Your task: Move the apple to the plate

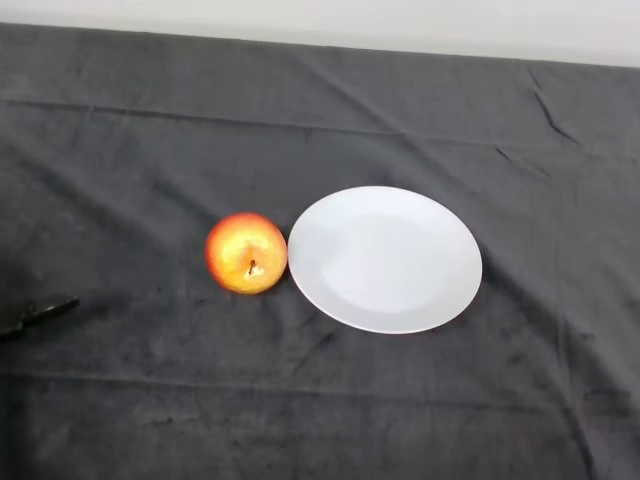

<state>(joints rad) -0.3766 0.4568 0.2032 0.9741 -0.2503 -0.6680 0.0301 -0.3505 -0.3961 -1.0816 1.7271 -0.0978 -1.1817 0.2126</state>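
Observation:
A red and yellow apple (246, 253) lies on the dark cloth with its stem facing up towards the camera. It sits just left of a white plate (385, 258), nearly touching the plate's rim. The plate has nothing on it. Only a small black part of my left hand (38, 314) shows at the left edge, low on the cloth and well to the left of the apple. It touches nothing.
The dark cloth (330, 410) covers the whole table and has folds and wrinkles. A pale wall (400, 20) runs along the table's far edge.

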